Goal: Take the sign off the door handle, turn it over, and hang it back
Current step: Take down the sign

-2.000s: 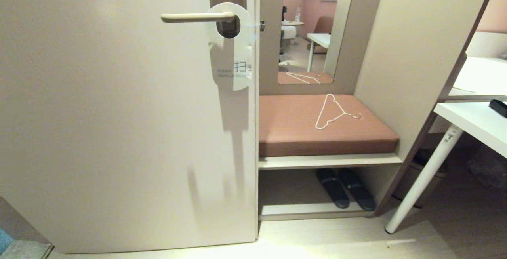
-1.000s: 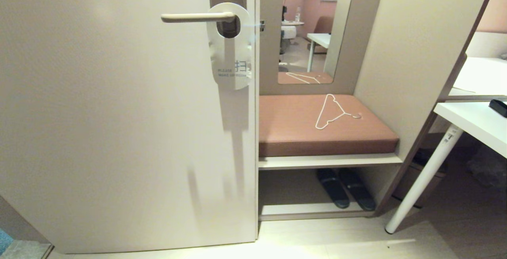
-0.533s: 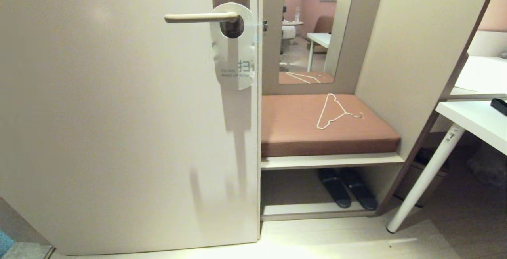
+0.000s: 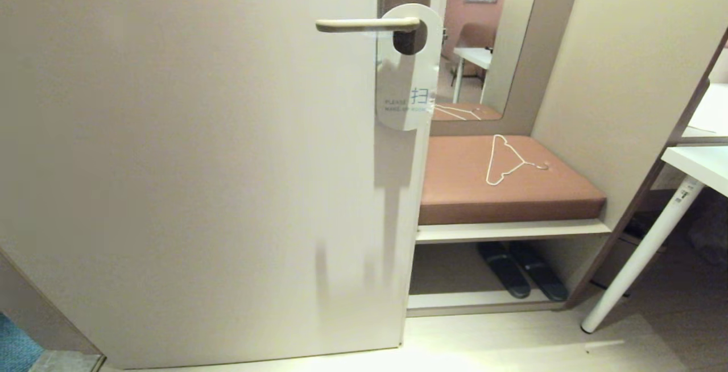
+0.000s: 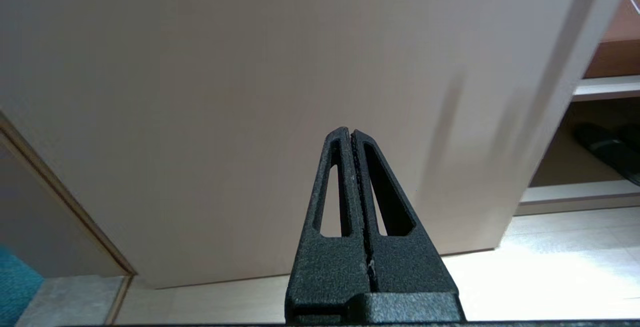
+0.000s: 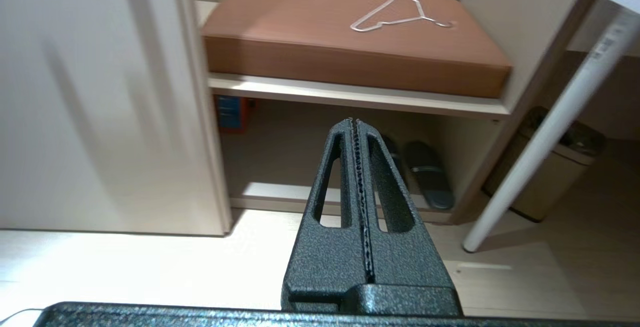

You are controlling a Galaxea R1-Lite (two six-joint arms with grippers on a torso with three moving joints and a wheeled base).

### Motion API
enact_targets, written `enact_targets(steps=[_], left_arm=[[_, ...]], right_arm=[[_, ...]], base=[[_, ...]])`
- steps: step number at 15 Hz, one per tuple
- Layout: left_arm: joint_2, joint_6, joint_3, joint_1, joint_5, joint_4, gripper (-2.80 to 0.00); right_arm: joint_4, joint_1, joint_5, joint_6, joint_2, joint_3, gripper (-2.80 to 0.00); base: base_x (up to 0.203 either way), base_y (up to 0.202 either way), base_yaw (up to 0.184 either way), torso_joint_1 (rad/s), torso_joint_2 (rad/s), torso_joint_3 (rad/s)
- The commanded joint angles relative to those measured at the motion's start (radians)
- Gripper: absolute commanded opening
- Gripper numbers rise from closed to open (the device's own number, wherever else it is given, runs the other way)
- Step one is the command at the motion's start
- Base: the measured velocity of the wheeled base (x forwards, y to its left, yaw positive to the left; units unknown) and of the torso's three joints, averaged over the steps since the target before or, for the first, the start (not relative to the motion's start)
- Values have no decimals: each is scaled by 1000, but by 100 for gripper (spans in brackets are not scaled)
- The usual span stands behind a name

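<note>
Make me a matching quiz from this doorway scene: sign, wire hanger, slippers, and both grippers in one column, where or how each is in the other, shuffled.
1. sign
2. wire hanger
3. slippers
4. left gripper and right gripper

A. lying on the brown cushion
B. on the shelf under the bench
C. shut, holding nothing
D. hanging on the door handle, white side out

Pairs: 1-D, 2-A, 3-B, 4-C

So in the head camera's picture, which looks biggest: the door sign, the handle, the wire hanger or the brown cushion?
Largest to smallest as they look there:
1. brown cushion
2. sign
3. door handle and wire hanger, too alike to rank; the hanger also lies farther off, so it may really be larger.
</note>
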Motion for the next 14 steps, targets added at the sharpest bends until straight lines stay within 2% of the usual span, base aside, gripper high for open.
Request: enact_targets(steps=[1, 14], left_arm=[[1, 2, 0, 0, 0, 0, -280], [1, -3, 0, 0, 3, 0, -280]], right_arm=[[0, 1, 0, -1, 1, 0, -280], [0, 1, 0, -1, 1, 0, -280]], base=[[0, 154, 0, 0, 2, 6], [0, 9, 1, 0, 0, 1]])
